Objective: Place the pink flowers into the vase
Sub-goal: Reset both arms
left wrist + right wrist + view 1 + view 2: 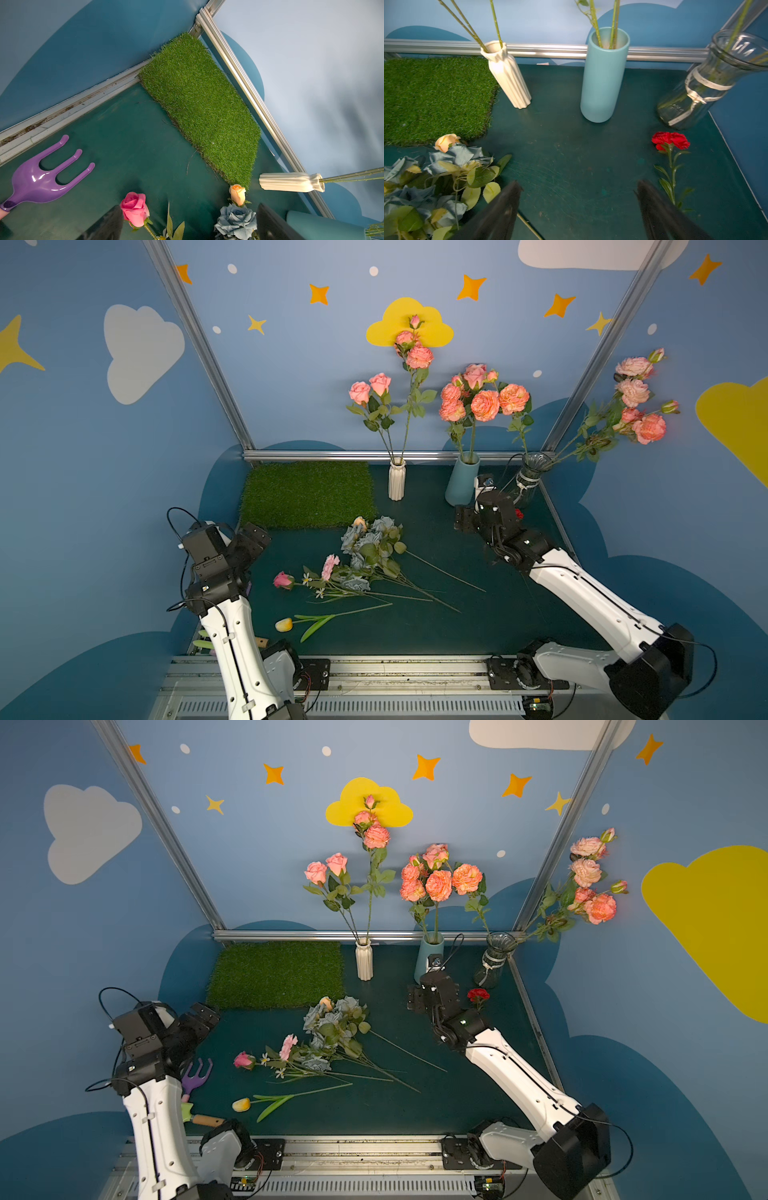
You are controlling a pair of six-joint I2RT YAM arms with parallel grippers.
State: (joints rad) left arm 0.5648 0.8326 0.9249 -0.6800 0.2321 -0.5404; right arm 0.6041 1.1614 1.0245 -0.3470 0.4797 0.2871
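pink flowers (632, 391) tilt rightward out of the glass vase (534, 477) — left gripper (189, 207), right gripper (579, 182) both splayed, empty.

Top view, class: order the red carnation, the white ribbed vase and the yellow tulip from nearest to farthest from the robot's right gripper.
1. Red carnation: lying just beside the right gripper, on the side toward the right wall.
2. White ribbed vase: standing at the back, next to the grass mat.
3. Yellow tulip: lying far off at the front left.
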